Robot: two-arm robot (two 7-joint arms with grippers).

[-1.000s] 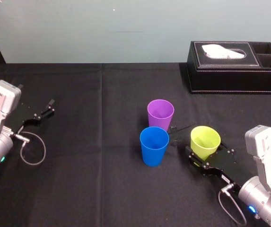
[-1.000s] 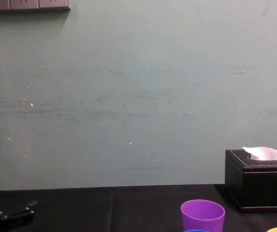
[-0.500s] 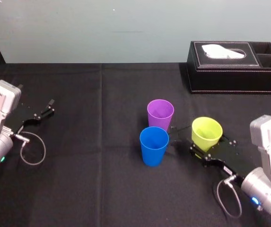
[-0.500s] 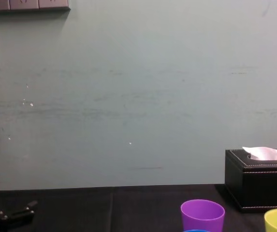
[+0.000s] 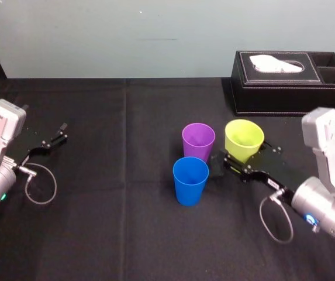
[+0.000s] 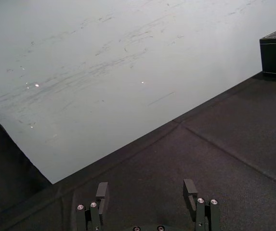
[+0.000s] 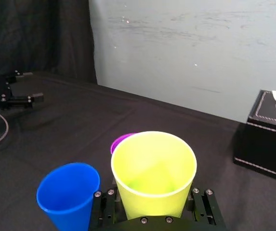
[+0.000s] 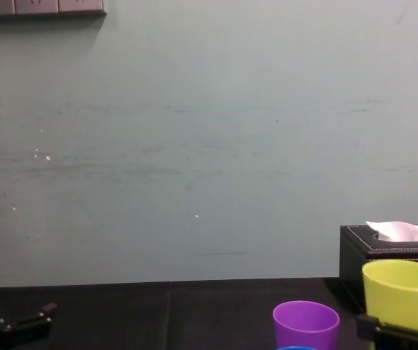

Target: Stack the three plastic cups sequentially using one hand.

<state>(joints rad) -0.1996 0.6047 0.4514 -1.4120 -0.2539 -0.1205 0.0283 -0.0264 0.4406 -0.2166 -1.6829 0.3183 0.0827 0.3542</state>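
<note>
My right gripper (image 5: pixel 239 163) pinches the yellow-green cup (image 5: pixel 244 138) low on its wall, one finger on each side. It holds the cup upright and clear of the tabletop (image 5: pixel 126 228), just to the right of the purple cup (image 5: pixel 198 140). The purple cup stands near the middle of the tabletop, with the blue cup (image 5: pixel 190 180) just in front of it toward the near edge. My left gripper (image 6: pixel 147 195) rests by the left edge, fingers spread around nothing. The tissue box (image 5: pixel 284 82) sits in the far right corner, out of the way. The danger, as I judge it, lies in the approach. These cups are light and smooth, so if my cup's base clips the purple rim, the purple cup could tip or slide into the blue one. Coming down off-centre or tilted could jam my cup askew, and letting go too high could make it bounce out.
</note>
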